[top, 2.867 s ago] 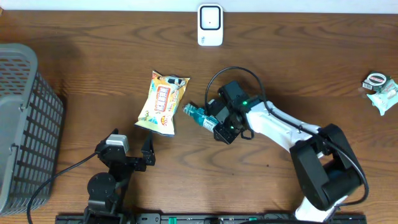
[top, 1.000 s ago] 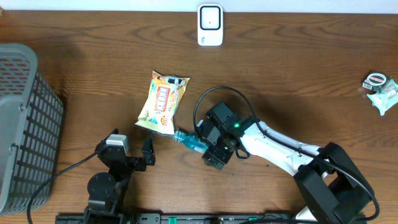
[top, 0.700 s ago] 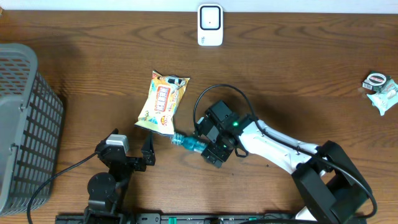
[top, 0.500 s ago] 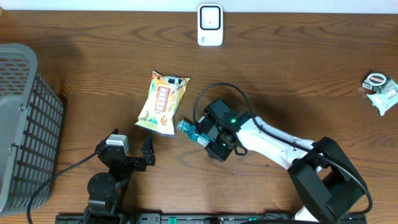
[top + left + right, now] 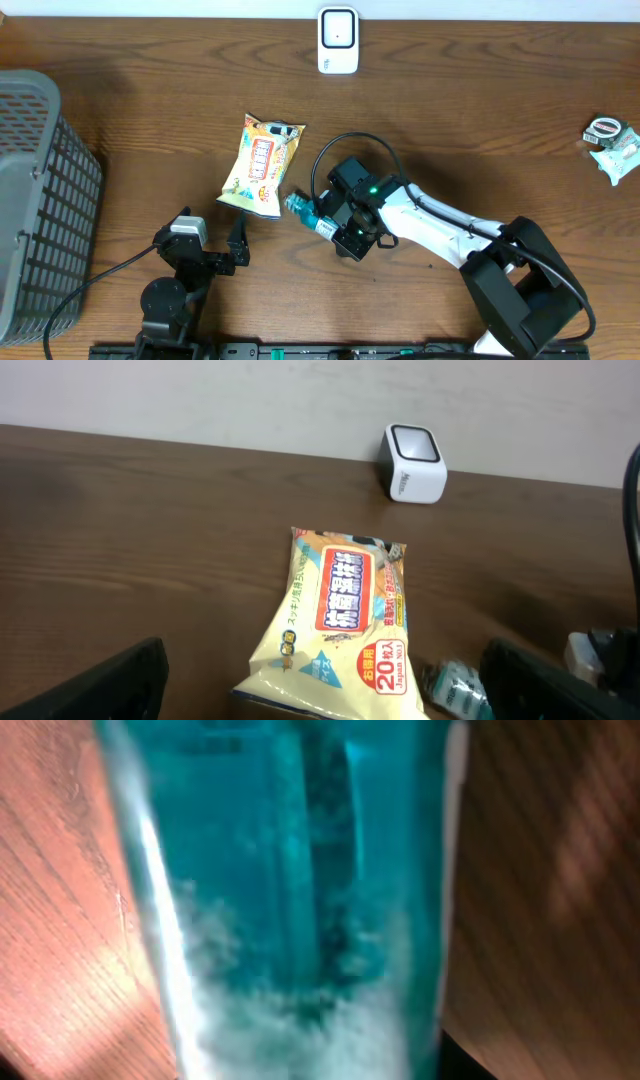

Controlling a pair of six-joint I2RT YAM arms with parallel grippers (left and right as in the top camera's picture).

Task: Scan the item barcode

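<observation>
Wood table, wipes pack lying flat. Teal bottle sits just right of the pack's lower end, in the right gripper's mouth, can't tell if those jaws are clamped. Left gripper is just below the pack, jaws wide apart.

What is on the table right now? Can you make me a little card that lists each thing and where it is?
scanner: white, far edge, middle
wipes pack: yellow, lying flat, not held
teal item: close beside the wipes pack, in the right gripper
right gripper: jaws closed on the teal item
left gripper: jaws wide open, empty
basket: grey, at the left edge
small packets: at the right edge
</observation>
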